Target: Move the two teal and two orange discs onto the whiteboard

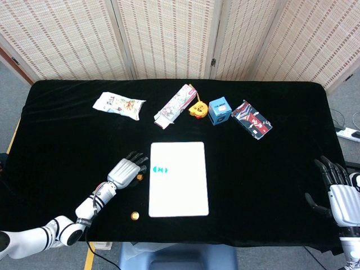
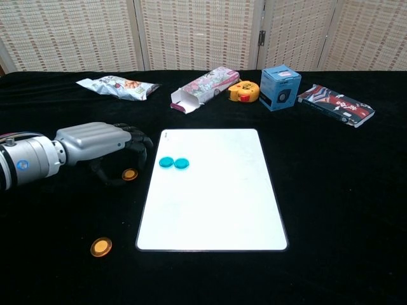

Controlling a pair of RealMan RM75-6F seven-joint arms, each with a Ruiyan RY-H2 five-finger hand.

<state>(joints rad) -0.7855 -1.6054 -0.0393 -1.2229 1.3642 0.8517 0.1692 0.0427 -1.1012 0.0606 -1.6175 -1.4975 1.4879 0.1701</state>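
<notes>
Two teal discs (image 2: 166,162) (image 2: 182,163) lie side by side on the whiteboard (image 2: 216,210), near its left edge; the head view shows them as a pair (image 1: 161,169). One orange disc (image 2: 130,174) (image 1: 139,176) lies on the black cloth just left of the board. My left hand (image 2: 102,143) (image 1: 126,170) hovers over it with fingers arched and thumb apart, holding nothing. The second orange disc (image 2: 100,246) (image 1: 134,215) lies near the front edge. My right hand (image 1: 340,197) is open at the table's far right, seen only in the head view.
Along the back stand a snack bag (image 2: 116,87), a pink carton (image 2: 202,88), a yellow tape measure (image 2: 243,91), a blue box (image 2: 280,88) and a dark packet (image 2: 336,105). Black cloth (image 2: 337,190) covers the table.
</notes>
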